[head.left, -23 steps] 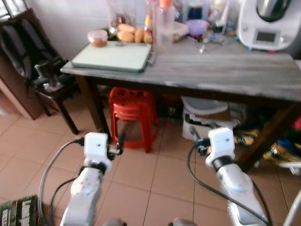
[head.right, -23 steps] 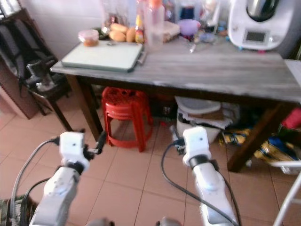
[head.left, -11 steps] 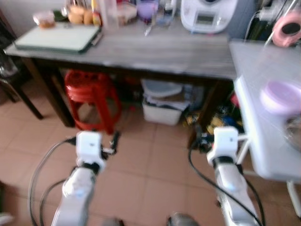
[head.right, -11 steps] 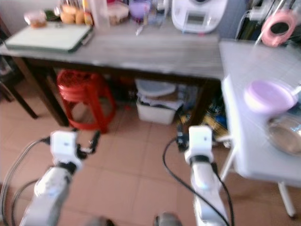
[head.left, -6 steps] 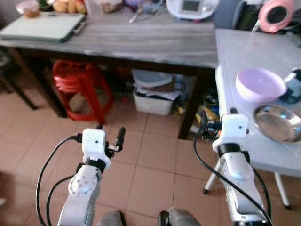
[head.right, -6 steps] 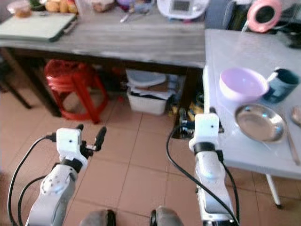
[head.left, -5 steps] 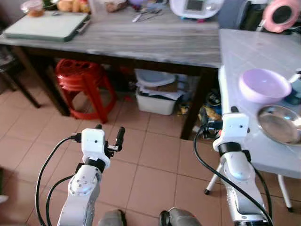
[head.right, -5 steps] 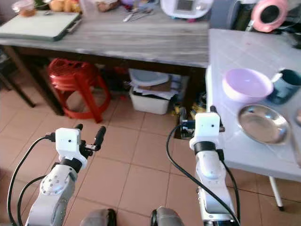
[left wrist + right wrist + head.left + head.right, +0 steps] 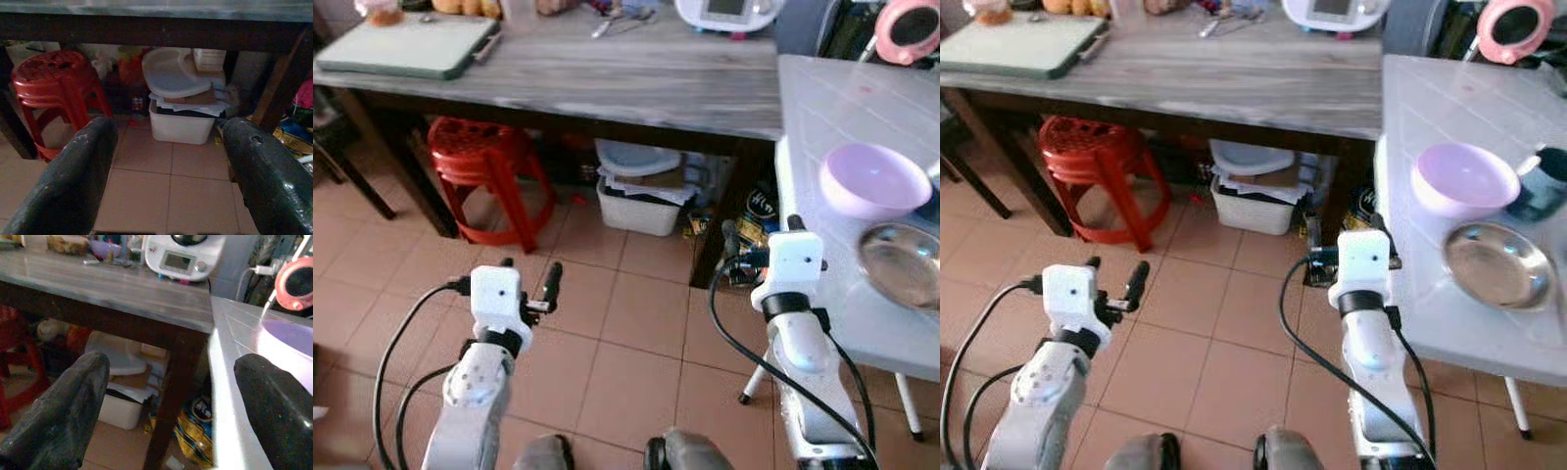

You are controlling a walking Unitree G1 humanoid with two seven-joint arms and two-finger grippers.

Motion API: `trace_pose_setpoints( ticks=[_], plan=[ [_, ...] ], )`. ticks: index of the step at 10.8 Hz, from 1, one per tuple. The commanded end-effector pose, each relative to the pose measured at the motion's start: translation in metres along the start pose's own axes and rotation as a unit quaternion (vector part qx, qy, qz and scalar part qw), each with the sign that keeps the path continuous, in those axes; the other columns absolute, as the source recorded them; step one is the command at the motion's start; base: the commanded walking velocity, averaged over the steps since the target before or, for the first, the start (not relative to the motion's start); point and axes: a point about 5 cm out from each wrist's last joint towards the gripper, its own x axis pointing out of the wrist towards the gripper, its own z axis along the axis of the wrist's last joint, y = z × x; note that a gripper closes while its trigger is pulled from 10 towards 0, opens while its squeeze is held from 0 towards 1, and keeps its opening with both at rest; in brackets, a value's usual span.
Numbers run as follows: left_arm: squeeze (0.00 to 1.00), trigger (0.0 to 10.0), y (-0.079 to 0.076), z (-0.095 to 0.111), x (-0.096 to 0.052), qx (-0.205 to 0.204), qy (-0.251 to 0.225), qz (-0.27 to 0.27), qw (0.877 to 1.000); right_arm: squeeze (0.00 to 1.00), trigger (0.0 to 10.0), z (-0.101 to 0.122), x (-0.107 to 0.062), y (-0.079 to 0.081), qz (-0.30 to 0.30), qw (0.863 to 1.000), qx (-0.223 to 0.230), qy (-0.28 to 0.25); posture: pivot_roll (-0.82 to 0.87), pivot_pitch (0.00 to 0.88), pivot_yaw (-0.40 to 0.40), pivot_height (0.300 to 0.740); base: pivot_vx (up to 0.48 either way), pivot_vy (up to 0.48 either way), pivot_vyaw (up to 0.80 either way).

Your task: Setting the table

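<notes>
- The left gripper (image 9: 527,284) hovers over the tiled floor (image 9: 636,333), fingers spread apart, holding nothing.
- The right gripper (image 9: 1342,233) is raised beside the near edge of the white table (image 9: 1449,117), fingers also apart and empty.
- Just right of the right gripper sit a purple bowl (image 9: 1464,180) and a metal plate (image 9: 1496,264).
- A red stool (image 9: 480,162) stands under the wooden table (image 9: 607,83), ahead of the left gripper.

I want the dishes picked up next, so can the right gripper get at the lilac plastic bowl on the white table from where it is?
Probably yes. The right gripper, fingers open, hangs beside the white table edge, above its top. The lilac plastic bowl sits near that edge with nothing over it; the arm must reach over first.
</notes>
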Motion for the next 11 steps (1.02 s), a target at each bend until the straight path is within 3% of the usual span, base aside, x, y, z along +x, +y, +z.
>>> trace_pose_setpoints(
  ticks=[1, 4, 7, 9, 11],
  plan=[
    [0.00, 10.0, -0.002, 0.000, 0.000, -0.002, 0.003, -0.008, 1.000, 0.00, 10.0, 0.003, 0.000, -0.003, -0.006, 1.000, -0.002, -0.001, -0.05, 0.119, 0.009, 0.740, 0.000, -0.401, -0.80],
    [0.00, 10.0, -0.002, 0.000, 0.001, -0.005, 0.002, -0.003, 1.000, 0.00, 10.0, 0.016, 0.006, -0.003, 0.005, 0.999, -0.024, -0.034, -0.05, 0.109, -0.003, 0.740, 0.000, -0.379, -0.80],
    [0.00, 10.0, -0.004, 0.001, 0.006, -0.003, -0.004, 0.006, 1.000, 0.00, 10.0, 0.015, 0.008, 0.000, 0.015, 0.999, -0.026, -0.031, -0.05, 0.107, -0.020, 0.740, 0.000, -0.123, 0.00],
    [0.00, 10.0, -0.004, -0.001, 0.005, -0.004, -0.002, 0.010, 1.000, 0.00, 10.0, 0.010, 0.018, -0.012, -0.021, 1.000, 0.004, -0.008, -0.05, 0.114, -0.009, 0.740, 0.000, 0.000, 0.00],
    [0.00, 10.0, -0.003, 0.003, 0.006, -0.004, -0.006, 0.008, 1.000, 0.00, 10.0, 0.012, 0.030, -0.023, -0.037, 0.999, 0.007, -0.008, -0.05, 0.130, 0.006, 0.740, 0.000, 0.000, 0.00]
  ],
)
